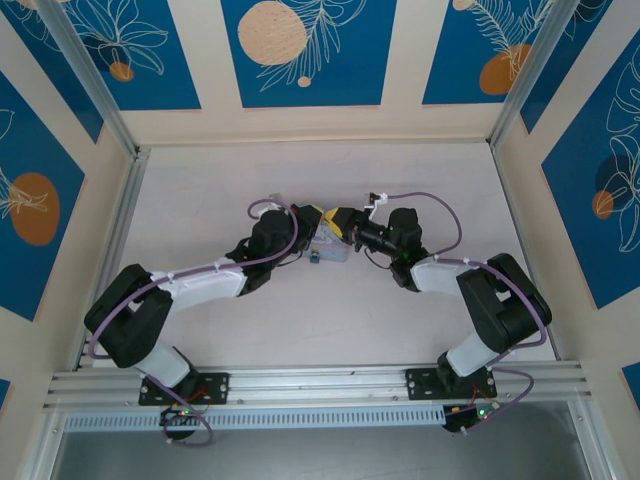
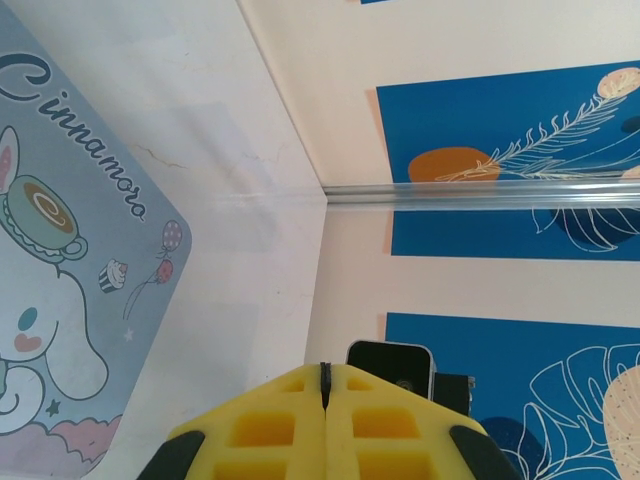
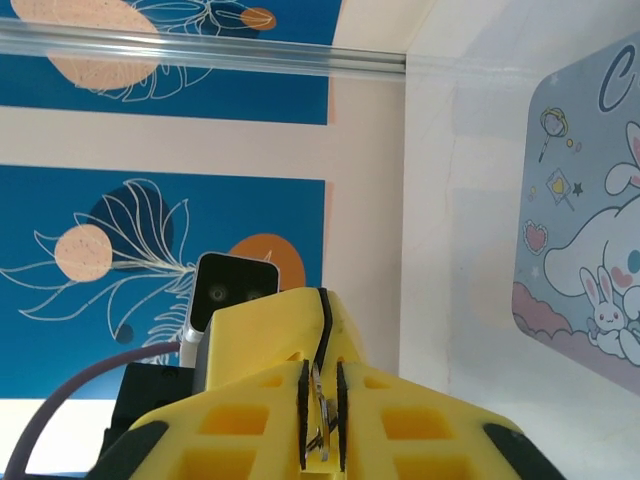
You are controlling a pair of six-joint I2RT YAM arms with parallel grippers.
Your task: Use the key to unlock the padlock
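Both arms meet mid-table over the tin [image 1: 331, 247], tips almost nose to nose, presumably so the key can be passed from the left gripper to the right

right gripper [image 3: 320, 368]: jaws nearly closed around the key [image 3: 320, 418], not gripping it yet. It is a thin metal sliver standing on edge between the black pads, its shaft pointing out ahead toward the other arm. Its near end is between the right pads

left gripper [image 2: 324, 372]: yellow fingers pressed fully together, only a dark seam between them. Can't tell if anything is caught in the seam. In the right wrist view its fingers sit just ahead of the key, roughly in line with it

padlock [image 1: 314, 258]: the small blue speck at the tin's near-left corner, just below the left fingers, looks like it. Too small to tell whether it hangs from those fingers or lies on the table, and the keyhole can't be made out

Step, by my read: handing the key over from left to right, lock not yet opened. Risk: the thin key twisting in the pads on contact
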